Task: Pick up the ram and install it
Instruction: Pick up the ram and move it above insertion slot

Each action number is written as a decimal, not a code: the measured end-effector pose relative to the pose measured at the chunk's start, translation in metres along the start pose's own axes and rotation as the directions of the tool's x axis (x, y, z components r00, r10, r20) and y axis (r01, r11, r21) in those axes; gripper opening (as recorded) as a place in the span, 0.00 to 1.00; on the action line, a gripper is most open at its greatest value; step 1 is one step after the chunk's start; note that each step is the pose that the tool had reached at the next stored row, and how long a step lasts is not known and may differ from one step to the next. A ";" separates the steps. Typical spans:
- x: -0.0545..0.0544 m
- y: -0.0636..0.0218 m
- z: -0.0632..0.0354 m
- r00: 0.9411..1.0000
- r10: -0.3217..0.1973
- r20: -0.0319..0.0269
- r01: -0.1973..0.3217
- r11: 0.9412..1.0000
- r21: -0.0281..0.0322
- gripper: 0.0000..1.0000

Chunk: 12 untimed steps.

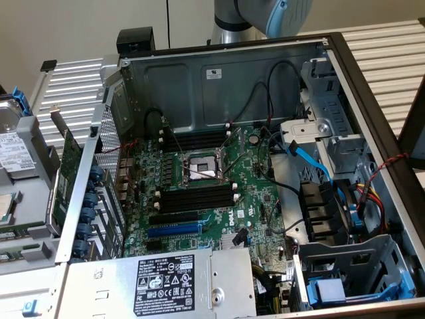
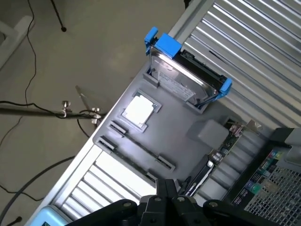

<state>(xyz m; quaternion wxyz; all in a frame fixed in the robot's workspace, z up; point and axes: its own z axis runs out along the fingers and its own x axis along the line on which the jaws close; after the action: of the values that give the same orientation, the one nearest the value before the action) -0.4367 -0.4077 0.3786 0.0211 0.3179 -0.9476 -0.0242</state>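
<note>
My gripper (image 2: 167, 184) hangs above the grey parts tray (image 2: 181, 127), which stands outside the computer case. Its two dark fingertips (image 2: 162, 189) sit pressed together with nothing between them. In the exterior view a thin green strip (image 1: 14, 234), seemingly the ram, stands on edge in the tray's (image 1: 34, 230) holder. In the wrist view a thin dark line (image 2: 137, 150) runs between the holder clips. I cannot tell whether that line is the stick. The black memory slots (image 1: 197, 198) with white end clips lie on the motherboard (image 1: 255, 199), on both sides of the processor socket (image 1: 199, 167).
The tray also carries a hard drive in a blue carrier (image 2: 186, 80), a square processor (image 2: 138, 111) and a green card with a metal bracket (image 1: 66, 174). Case walls, cables (image 1: 312, 159) and the power supply (image 1: 166, 282) ring the motherboard. The arm (image 1: 265, 13) rises behind the case.
</note>
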 end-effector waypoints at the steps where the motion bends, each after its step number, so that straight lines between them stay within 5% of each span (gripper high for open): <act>1: 0.000 0.0000 0.0001 1.000 -0.019 0.000 0.019 1.000 0.000 0.11; 7: 0.000 -0.0001 0.0006 0.992 -0.127 0.001 0.127 0.992 0.003 0.11; 12: 0.000 -0.0001 0.0007 0.976 -0.217 0.004 0.217 0.976 0.010 0.11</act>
<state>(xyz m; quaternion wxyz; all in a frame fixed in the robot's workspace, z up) -0.4366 -0.4077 0.3779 0.0146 0.4194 -0.9074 -0.0226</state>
